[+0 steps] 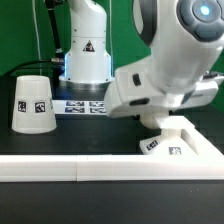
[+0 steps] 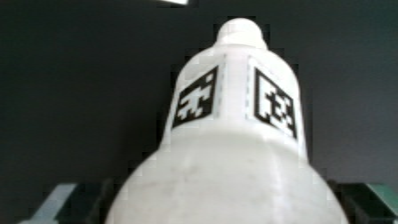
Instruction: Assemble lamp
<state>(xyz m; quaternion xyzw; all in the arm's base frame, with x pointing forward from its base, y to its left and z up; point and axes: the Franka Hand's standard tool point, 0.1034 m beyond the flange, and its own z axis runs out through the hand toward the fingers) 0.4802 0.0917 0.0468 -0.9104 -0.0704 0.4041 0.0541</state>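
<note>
Misalignment worries us most: the claw [image 2: 210, 205] pinches the bulb [image 2: 228, 120] near the stepped base [image 1: 178, 140], and that smooth, rounded plastic could twist in the grip and jam the neck. All parts are matte white. The tapered shade [image 1: 33, 103] stands well apart from the base on the dark surface [image 1: 70, 140].

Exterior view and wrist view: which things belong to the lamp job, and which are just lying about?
Lamp job: shade; base; bulb.
Lying about: marker board; robot pedestal; white rail along the front.
</note>
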